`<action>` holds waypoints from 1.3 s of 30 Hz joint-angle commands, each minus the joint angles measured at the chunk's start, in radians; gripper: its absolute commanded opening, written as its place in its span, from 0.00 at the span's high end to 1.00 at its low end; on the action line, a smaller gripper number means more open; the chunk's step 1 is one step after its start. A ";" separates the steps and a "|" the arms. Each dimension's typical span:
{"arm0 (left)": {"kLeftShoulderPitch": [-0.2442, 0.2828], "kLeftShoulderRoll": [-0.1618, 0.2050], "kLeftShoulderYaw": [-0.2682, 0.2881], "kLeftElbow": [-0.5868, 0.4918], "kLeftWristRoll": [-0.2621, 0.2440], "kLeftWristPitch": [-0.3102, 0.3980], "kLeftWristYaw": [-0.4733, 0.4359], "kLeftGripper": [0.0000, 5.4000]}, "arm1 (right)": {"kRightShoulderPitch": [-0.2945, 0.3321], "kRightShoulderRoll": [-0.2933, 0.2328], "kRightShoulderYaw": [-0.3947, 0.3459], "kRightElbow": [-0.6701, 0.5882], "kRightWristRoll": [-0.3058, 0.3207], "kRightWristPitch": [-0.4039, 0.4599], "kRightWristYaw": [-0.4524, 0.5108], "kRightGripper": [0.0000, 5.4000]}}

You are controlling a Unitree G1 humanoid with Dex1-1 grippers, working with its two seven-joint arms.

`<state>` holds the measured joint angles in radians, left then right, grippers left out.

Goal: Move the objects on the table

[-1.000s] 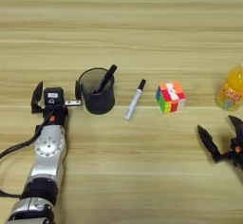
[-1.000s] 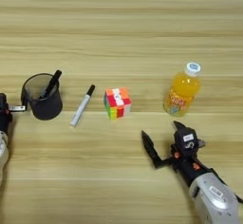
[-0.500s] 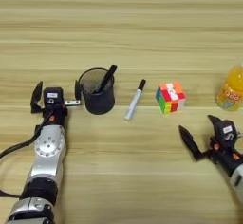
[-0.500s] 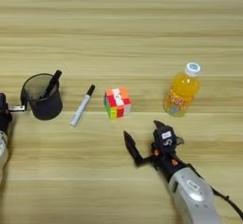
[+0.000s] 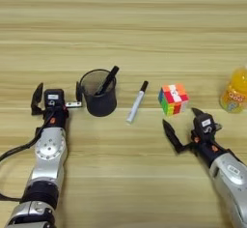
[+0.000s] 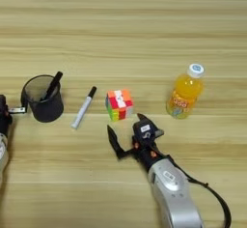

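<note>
Table: wood, plank grain.
Cup: black mesh, left of centre; pen leaning inside.
Marker: flat, tilted, btwn cup & cube.
Cube: centre.
Bottle: upright, right of cube.
R gripper: just below cube, fingers spread wide, holding nothing.
L gripper: just left of cube's neighbour cup, fingers wide apart, empty.

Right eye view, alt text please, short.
The right gripper, fingers open, sits on the wooden table just below the puzzle cube, not touching it. Right of the cube stands an orange-juice bottle; to its left lie a white marker and a black mesh pen cup holding a black pen.
</note>
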<state>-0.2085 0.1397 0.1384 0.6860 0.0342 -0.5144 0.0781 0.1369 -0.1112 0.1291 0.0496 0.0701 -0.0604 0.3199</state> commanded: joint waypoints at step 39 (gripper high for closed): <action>0.003 -0.001 -0.007 -0.015 0.005 0.015 0.007 0.00 | -0.143 0.063 -0.057 0.206 -0.076 -0.098 -0.173 0.37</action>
<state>-0.2065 0.1383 0.1368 0.6770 0.0348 -0.5138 0.0823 -0.0230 -0.0363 0.0881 0.2709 -0.0113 -0.1819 0.1552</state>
